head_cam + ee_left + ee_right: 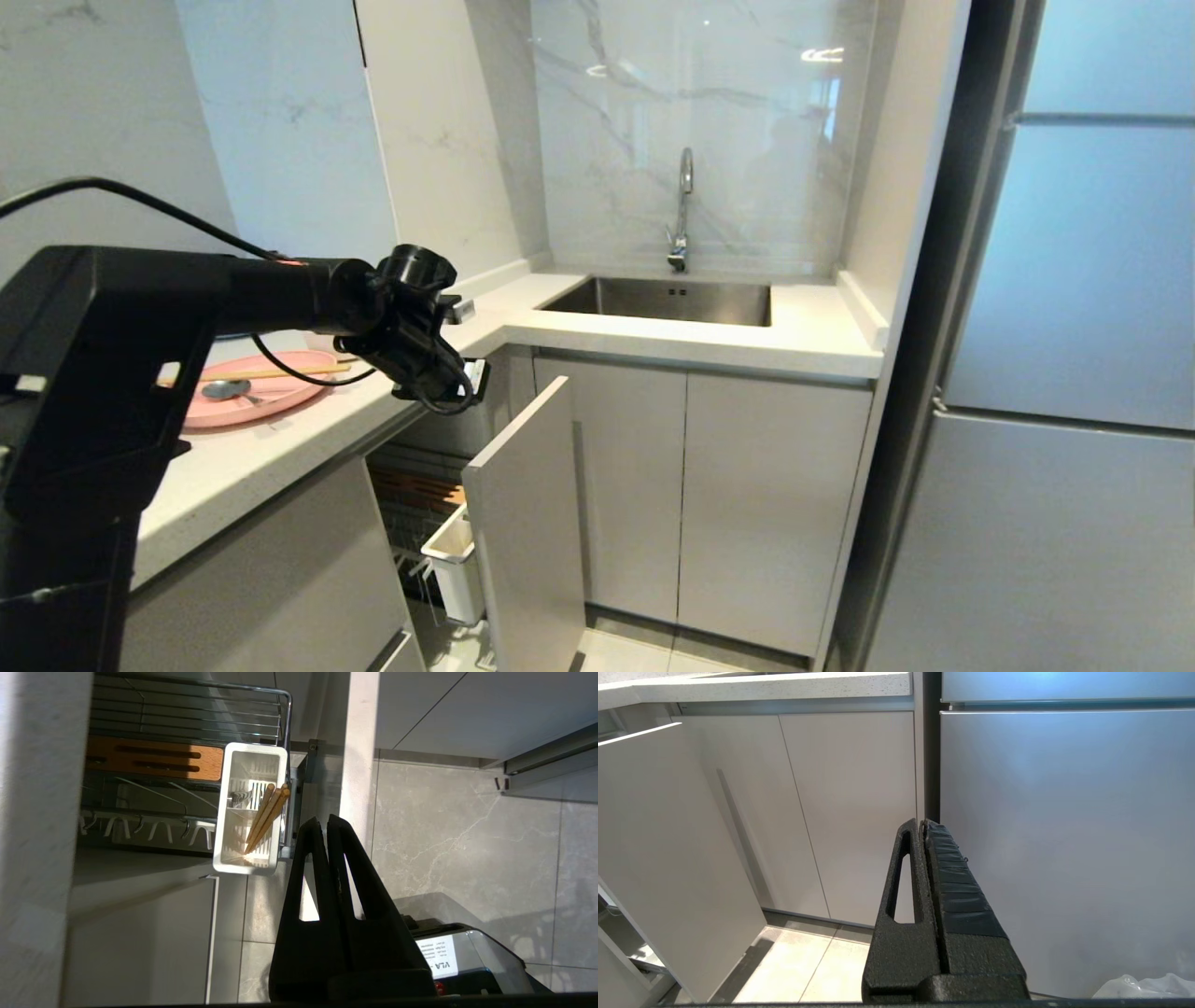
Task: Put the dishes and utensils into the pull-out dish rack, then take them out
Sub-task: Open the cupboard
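left end effector [324, 821] clenched, empty, hanging past the bench [280, 448] edge, frame centre-left | rack [425, 523] pulled out lower centre, chopsticks [265, 814] leaning in the caddy [250, 809] | plate [266, 397] with spoon [224, 389] near bench edge, left | right end effector [923, 823] clenched too, open floor below

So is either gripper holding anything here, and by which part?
Nothing is held: left gripper and right gripper are both shut empty.
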